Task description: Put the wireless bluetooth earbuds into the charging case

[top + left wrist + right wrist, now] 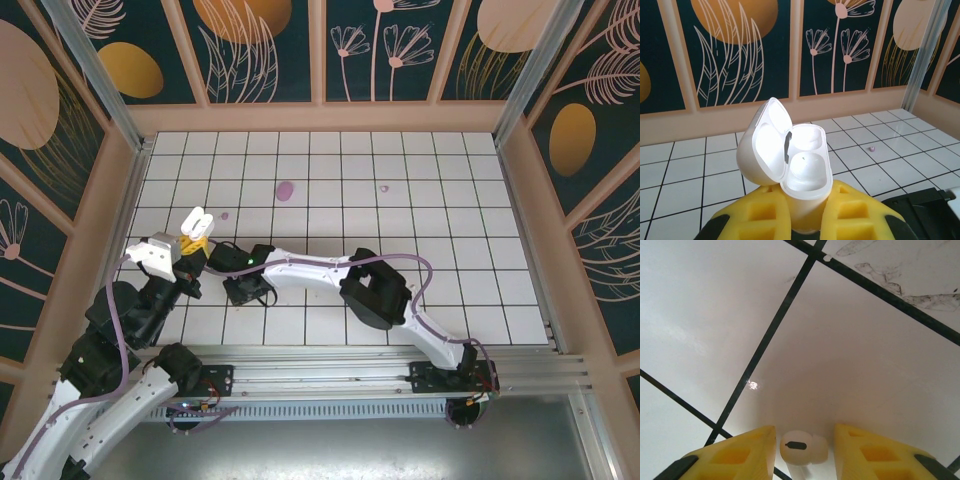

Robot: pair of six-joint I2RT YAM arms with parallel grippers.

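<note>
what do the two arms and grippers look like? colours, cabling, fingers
The left arm and right arm both have white link shells with black joint housings. A purple cable runs along the outside of each arm. The left gripper and right gripper have chunky yellow fingers with square recessed pockets and black at the base. No markings are legible.

Tiled surface boxed in by painted walls.
White surface [400,215], gridded with dark lines, lightly smudged; dark teal wall panels [265,50] with orange discs and pale flower outlines sit in a light wooden frame [320,115]; an aluminium rail [350,365] runs along the near edge.
</note>
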